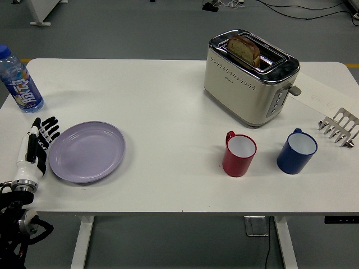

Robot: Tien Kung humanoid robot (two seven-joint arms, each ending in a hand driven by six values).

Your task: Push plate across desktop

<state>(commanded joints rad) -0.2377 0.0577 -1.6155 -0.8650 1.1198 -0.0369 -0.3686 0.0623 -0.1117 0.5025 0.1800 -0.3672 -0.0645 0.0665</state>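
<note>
Head view, lavender plate [87, 151] seen at table's [168, 112] left-front, left hand [35, 147] set just beside plate's left rim, fingers straight, nothing held, water bottle [18, 81] behind.

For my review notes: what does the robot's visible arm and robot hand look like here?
Only the left arm shows. Its robot hand has five black fingers with white segments, on a white palm body with a black panel. Below it sits a silvery wrist ring, then black arm parts with looped black cables at the lower left corner.
</note>
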